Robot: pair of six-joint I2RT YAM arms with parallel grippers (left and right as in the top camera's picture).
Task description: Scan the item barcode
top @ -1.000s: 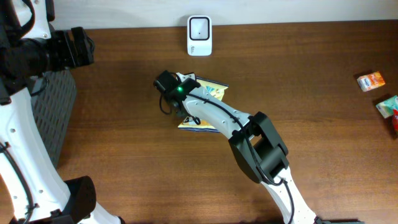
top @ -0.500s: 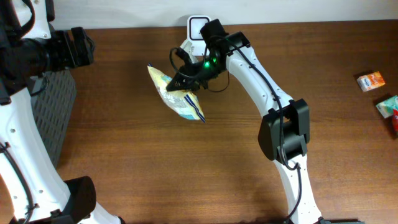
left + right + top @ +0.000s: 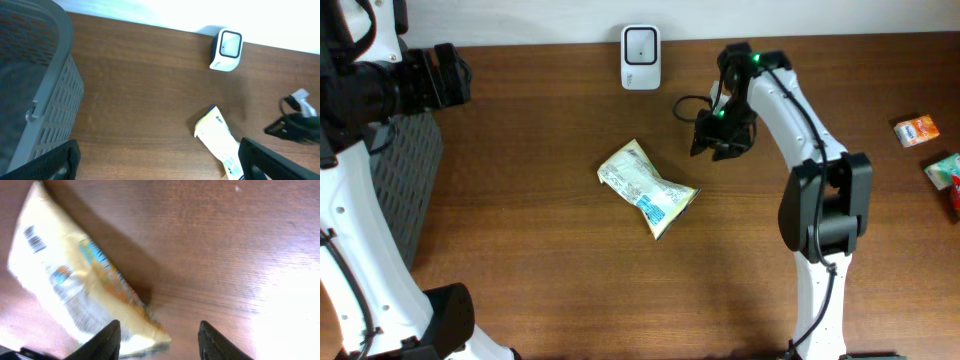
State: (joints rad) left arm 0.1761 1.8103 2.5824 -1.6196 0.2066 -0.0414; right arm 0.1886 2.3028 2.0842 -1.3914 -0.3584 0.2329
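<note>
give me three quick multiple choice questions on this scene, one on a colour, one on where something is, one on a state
1. What colour is the small boxy barcode scanner at the table's far edge? A red, B white, C green.
2. Where is the crumpled pale yellow snack packet? A on top of the scanner, B between the right gripper's fingers, C lying on the brown wooden table.
3. How is the right gripper? A open and empty, B shut on the packet, C shut on the scanner.
Answers: 1 B, its casing is white in the overhead view. 2 C, it lies on the wood, clear of the gripper. 3 A, the right wrist view shows its fingers apart with nothing between them.
</note>
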